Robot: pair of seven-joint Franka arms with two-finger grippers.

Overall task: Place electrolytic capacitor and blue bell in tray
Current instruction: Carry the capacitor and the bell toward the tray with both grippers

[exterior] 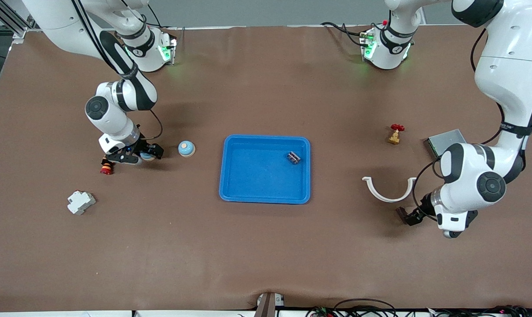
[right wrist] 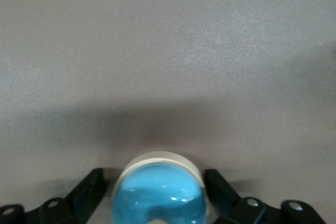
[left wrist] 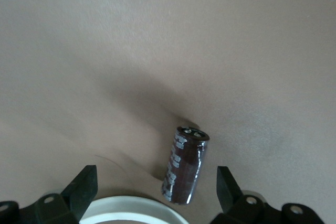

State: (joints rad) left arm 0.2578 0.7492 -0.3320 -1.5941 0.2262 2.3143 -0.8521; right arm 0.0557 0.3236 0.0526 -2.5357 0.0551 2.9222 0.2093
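Note:
The blue tray (exterior: pixel 230 193) lies mid-table. My right gripper (exterior: pixel 152 152) is low over the table toward the right arm's end. In the right wrist view it (right wrist: pixel 153 174) is closing around a blue bell (right wrist: pixel 157 192) with a white rim. A pale blue bit of that bell (exterior: pixel 148 156) shows under the gripper. A second blue bell (exterior: pixel 186 149) with a tan button stands between that gripper and the tray. My left gripper (exterior: pixel 407 215) (left wrist: pixel 156 177) is open and low. The dark brown electrolytic capacitor (left wrist: pixel 185 166) lies on the table between its fingers.
A small dark part (exterior: pixel 294 157) lies in the tray. A white half-ring (exterior: pixel 389 190) (left wrist: pixel 131 206), a red-handled brass valve (exterior: pixel 395 134) and a grey metal box (exterior: pixel 445 141) are near the left arm. A red-and-yellow button (exterior: pixel 106 168) and a white block (exterior: pixel 81 202) are near the right arm.

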